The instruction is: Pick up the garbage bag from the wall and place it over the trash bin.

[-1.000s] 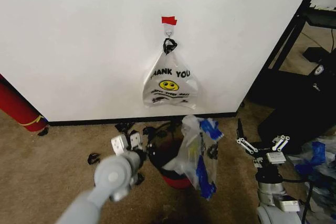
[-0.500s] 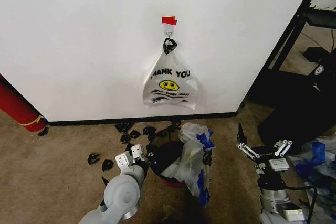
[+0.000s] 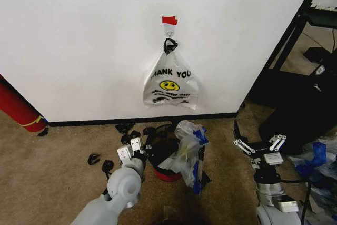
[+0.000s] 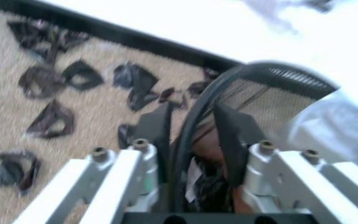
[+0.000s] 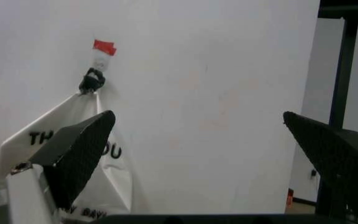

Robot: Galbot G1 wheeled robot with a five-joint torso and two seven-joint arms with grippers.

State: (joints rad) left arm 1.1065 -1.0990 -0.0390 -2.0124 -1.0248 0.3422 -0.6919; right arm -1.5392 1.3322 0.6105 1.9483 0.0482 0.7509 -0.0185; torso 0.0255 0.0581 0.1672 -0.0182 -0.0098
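Note:
The garbage bag [image 3: 188,154], see-through with blue edges, is draped over the right side of the trash bin [image 3: 162,168], a small black basket with a red base on the carpet below the wall [image 3: 79,40]. My left gripper [image 3: 132,152] is at the bin's left rim. In the left wrist view that left gripper [image 4: 193,135] is open, its dark fingers [image 4: 156,135] standing on either side of the bin's mesh rim [image 4: 272,79], with the pale bag [image 4: 334,126] beyond. My right gripper [image 3: 258,145] hovers open to the right of the bin, holding nothing; the right wrist view shows this right gripper [image 5: 204,154] spread wide.
A white "THANK YOU" smiley bag [image 3: 169,84] hangs from a hook under red tape [image 3: 169,20]. Black scraps [image 3: 124,129] litter the carpet left of the bin. A red cylinder [image 3: 18,110] leans at far left. A black rack [image 3: 305,40] and blue-and-clear bags [image 3: 318,156] crowd the right.
The garbage bag has sunk lower onto the bin. My left gripper has opened at the bin's rim. The right gripper has barely shifted.

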